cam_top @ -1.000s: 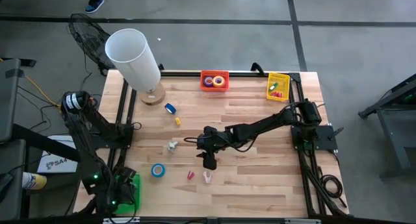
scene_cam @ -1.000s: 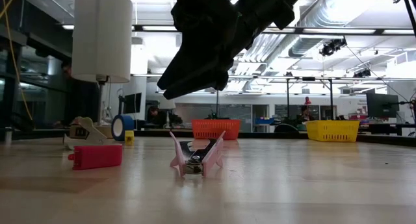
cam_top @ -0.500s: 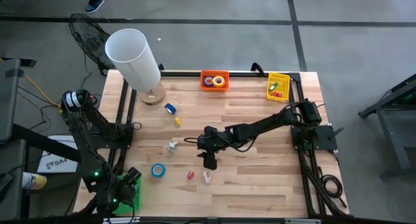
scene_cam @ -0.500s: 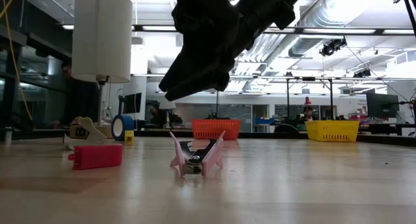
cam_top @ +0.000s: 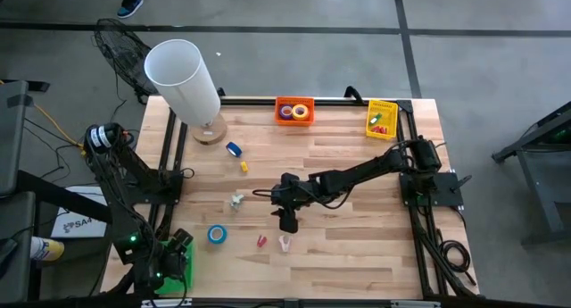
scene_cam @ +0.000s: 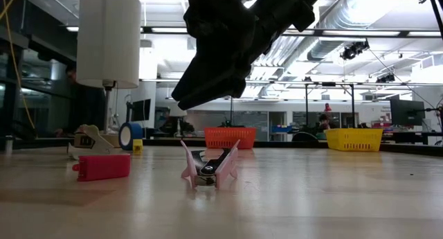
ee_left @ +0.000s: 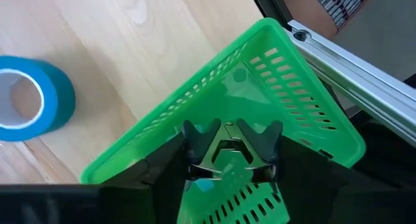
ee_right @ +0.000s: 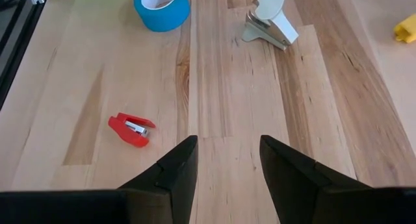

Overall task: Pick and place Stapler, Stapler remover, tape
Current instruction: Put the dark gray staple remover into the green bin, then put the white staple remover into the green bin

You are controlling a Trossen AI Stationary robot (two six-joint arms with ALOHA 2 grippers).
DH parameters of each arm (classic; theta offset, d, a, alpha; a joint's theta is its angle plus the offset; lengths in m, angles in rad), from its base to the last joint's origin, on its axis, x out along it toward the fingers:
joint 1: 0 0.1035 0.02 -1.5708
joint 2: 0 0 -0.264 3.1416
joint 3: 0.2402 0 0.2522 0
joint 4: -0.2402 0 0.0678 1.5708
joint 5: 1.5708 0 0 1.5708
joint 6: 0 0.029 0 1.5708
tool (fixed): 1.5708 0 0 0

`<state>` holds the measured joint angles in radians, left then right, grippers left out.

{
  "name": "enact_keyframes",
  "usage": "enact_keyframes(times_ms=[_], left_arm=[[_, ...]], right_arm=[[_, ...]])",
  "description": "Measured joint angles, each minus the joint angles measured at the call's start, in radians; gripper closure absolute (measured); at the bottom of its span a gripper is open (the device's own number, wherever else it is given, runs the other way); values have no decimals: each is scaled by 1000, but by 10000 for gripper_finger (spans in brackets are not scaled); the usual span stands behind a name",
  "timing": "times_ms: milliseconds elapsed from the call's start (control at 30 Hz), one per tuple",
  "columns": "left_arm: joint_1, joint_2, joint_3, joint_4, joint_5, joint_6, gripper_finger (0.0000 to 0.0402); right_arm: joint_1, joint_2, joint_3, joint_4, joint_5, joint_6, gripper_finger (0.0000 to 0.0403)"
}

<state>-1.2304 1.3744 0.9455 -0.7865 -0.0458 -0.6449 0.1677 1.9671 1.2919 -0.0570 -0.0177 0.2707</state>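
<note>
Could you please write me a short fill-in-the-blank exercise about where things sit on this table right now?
1. The left tool hangs over a basket coloured ____.
2. The right tool has its fingers ____, holding nothing.
3. The yellow and purple tape rolls lie in the ____ basket.
4. The tape roll nearest the red stapler is ____.

Missing words: green; open; orange; blue

Even overhead light fills the table views; bright ceiling strips backlight the low view, silhouetting the arm.
</note>
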Motion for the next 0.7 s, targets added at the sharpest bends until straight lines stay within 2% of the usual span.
enact_keyframes(times_ms=[267,367,467,700], left_arm=[[-1,-1,0,-3,14,-60,88],[-1,-1,0,-15,18,-77,59],[0,-1,0,-49,31,-117,47],[1,-2,0,-94,19,-145,52]], right_arm=[[0,0,0,-9,0,1,246],[0,0,0,-11,0,1,246],[0,0,0,-16,0,1,245],[-2,0,0,-35,-17,-6,245]])
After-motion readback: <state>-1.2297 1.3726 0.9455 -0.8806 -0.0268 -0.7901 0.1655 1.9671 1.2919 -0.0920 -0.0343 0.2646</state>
